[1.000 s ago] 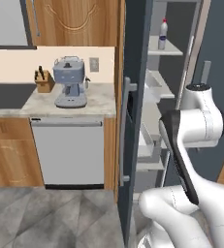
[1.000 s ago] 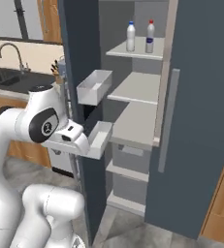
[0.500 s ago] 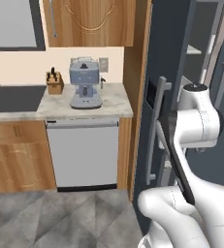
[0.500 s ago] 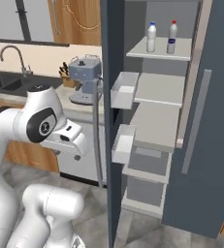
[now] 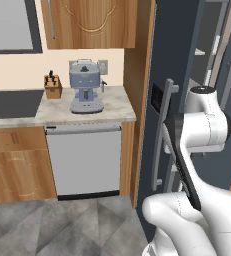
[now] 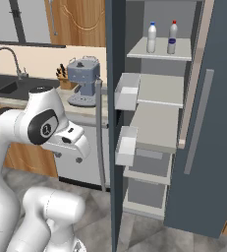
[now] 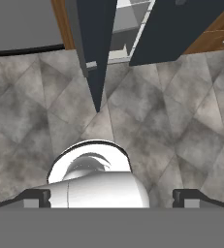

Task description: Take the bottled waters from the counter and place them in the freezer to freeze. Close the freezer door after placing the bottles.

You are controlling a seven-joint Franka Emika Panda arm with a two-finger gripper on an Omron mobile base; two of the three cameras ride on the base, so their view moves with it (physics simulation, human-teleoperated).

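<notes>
2 bottled waters [image 6: 152, 37] [image 6: 172, 36], 1 coffee machine [image 5: 85, 85], 1 knife block [image 5: 51, 86], 1 faucet [image 6: 6, 59], 2 door bins [image 6: 126, 92] [image 6: 126, 146].

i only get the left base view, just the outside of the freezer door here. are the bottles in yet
observer: Yes. In the right base view both bottled waters, the blue-capped one and the red-capped one, stand upright on the top shelf of the freezer.
operator: ok and is the door shut
observer: No. The freezer door stands well open, edge-on to that camera, with its two clear bins empty.
operator: gripper got anything
observer: No. In the hand view the gripper is open with nothing between its tips, and it points down at the grey tiled floor.
</notes>
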